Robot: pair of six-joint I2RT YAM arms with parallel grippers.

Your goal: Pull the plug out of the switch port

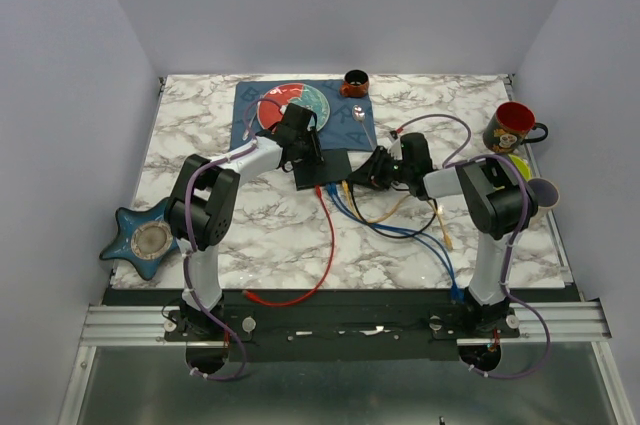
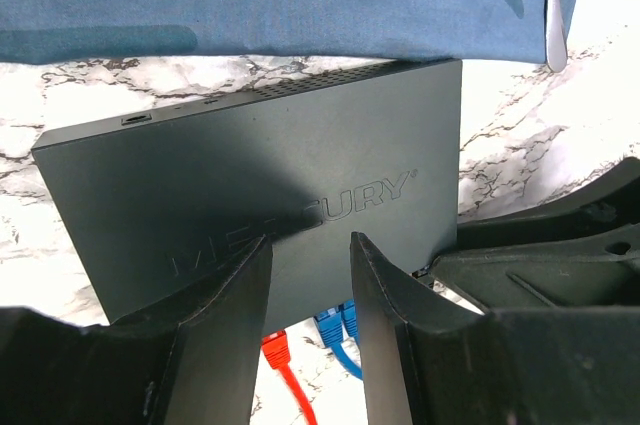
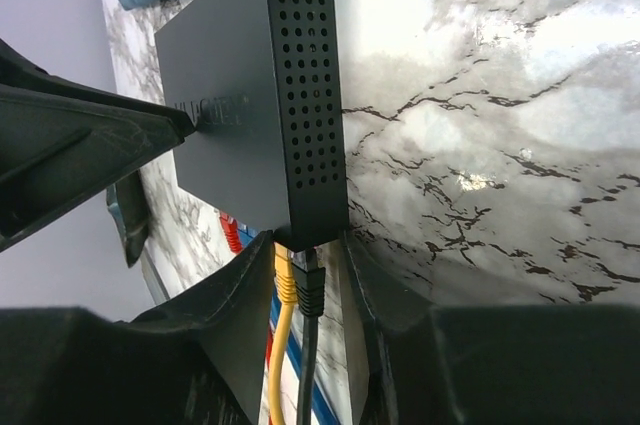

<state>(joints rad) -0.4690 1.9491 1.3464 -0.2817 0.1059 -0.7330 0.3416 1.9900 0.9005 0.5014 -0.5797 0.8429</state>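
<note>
The switch (image 1: pixel 322 167) is a flat dark box lying on the marble table just in front of the blue placemat. It also shows in the left wrist view (image 2: pixel 260 195) and the right wrist view (image 3: pixel 250 95). My left gripper (image 2: pixel 310 240) is open, its tips over the switch's top face (image 1: pixel 305 150). A red plug (image 2: pixel 275 350) and blue plugs (image 2: pixel 335 325) sit in the near edge. My right gripper (image 3: pixel 306 240) is open at the switch's right end (image 1: pixel 375 170). Its fingers straddle a yellow plug (image 3: pixel 285 280) and a black plug (image 3: pixel 308 285), both seated in their ports.
The blue placemat (image 1: pixel 250 105) carries a plate (image 1: pixel 295 110), a spoon (image 1: pixel 360 115) and a brown cup (image 1: pixel 355 82). A red mug (image 1: pixel 513 127) and a purple cup (image 1: pixel 543 192) stand at the right. A star-shaped dish (image 1: pixel 148 237) lies at the left. Red (image 1: pixel 330 245) and blue (image 1: pixel 405 232) cables trail toward the front edge.
</note>
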